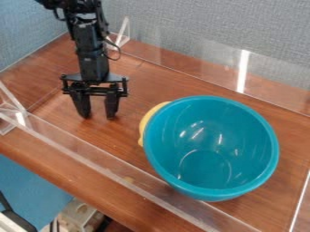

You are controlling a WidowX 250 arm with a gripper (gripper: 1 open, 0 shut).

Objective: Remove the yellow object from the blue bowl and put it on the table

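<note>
Although only a curved yellow-orange edge of the small rounded yellow object (145, 120) shows, it sits outside the large glossy teal-blue bowl (213, 148), touching its left outer wall; its long axis cannot be told. Nothing shows inside the bowl's smooth interior. To the left, on the reddish-brown wood-grain table (182, 71), the black gripper (97, 113) points straight down, fingers parted, holding nothing.

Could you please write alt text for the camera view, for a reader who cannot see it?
A black robot gripper points straight down onto a reddish-brown table, with nothing between its fingers. To its right stands a large teal-blue bowl, its inside bare, and a small yellow object shows just outside the bowl's left rim. Low clear walls edge the table.
</note>
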